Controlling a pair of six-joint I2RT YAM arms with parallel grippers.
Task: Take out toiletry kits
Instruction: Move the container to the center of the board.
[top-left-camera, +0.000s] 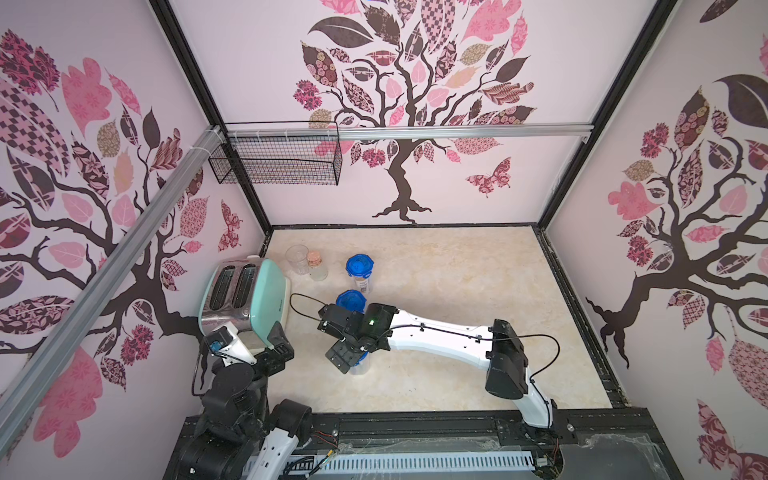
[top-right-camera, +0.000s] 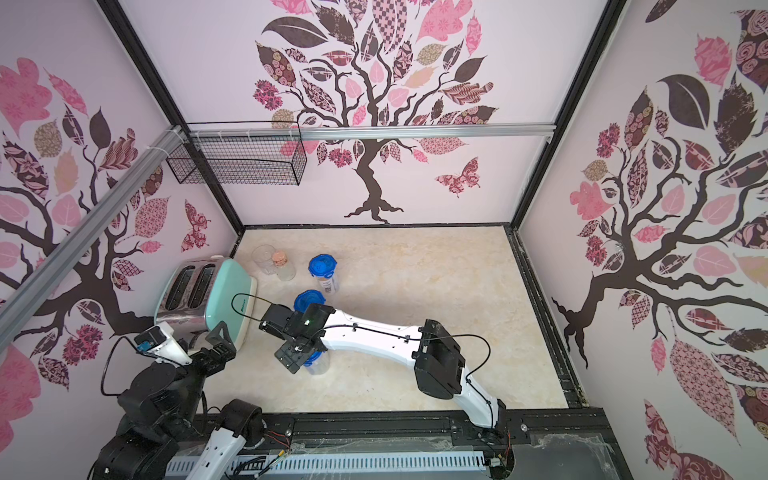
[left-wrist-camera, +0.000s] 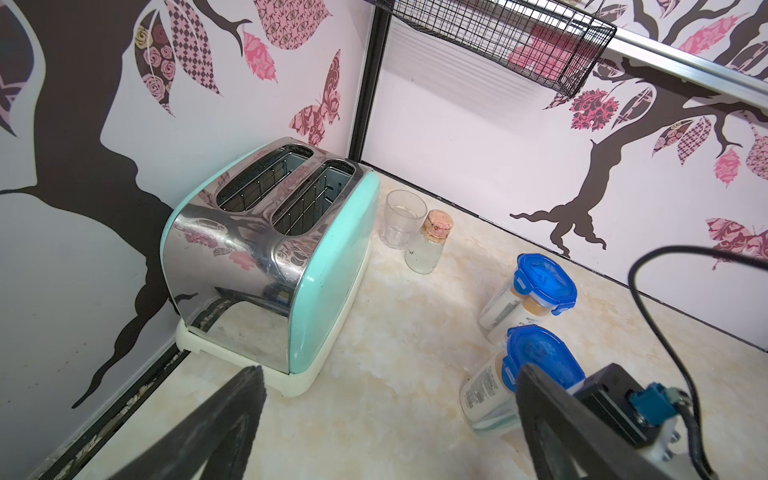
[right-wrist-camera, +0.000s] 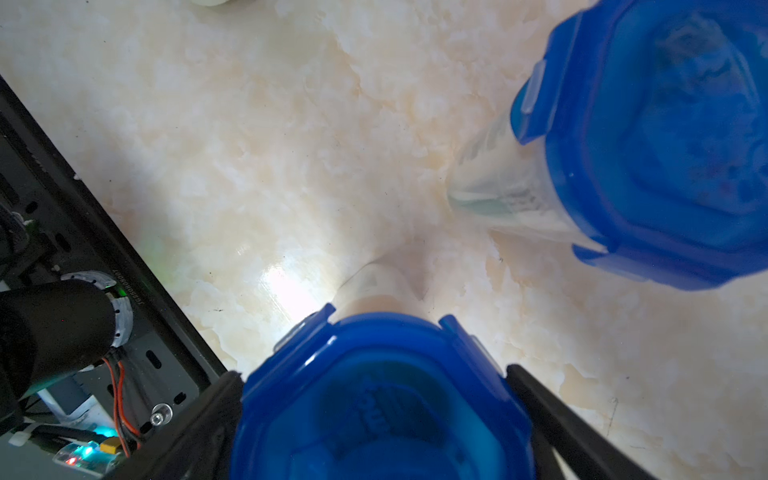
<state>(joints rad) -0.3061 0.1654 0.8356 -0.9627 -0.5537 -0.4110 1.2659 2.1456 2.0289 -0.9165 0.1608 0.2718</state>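
Note:
Three clear canisters with blue clip lids stand on the marble-look table. The toiletry kits show only as white bottles through the clear walls of the back canister (left-wrist-camera: 496, 309) and the middle canister (left-wrist-camera: 482, 390). My right gripper (right-wrist-camera: 374, 372) points down over the nearest canister (top-left-camera: 360, 368), its jaws spread wide on either side of the blue lid (right-wrist-camera: 382, 411); I cannot tell whether they touch it. In both top views the wrist hides most of that canister (top-right-camera: 318, 366). My left gripper (left-wrist-camera: 386, 372) hangs open and empty beside the toaster.
A mint and chrome toaster (top-left-camera: 245, 295) stands at the left wall. Behind it are a clear tumbler (top-left-camera: 297, 259) and a cork-stoppered glass jar (top-left-camera: 317, 268). A black wire basket (top-left-camera: 282, 160) hangs on the back rail. The right arm (top-left-camera: 440, 332) spans the table's middle.

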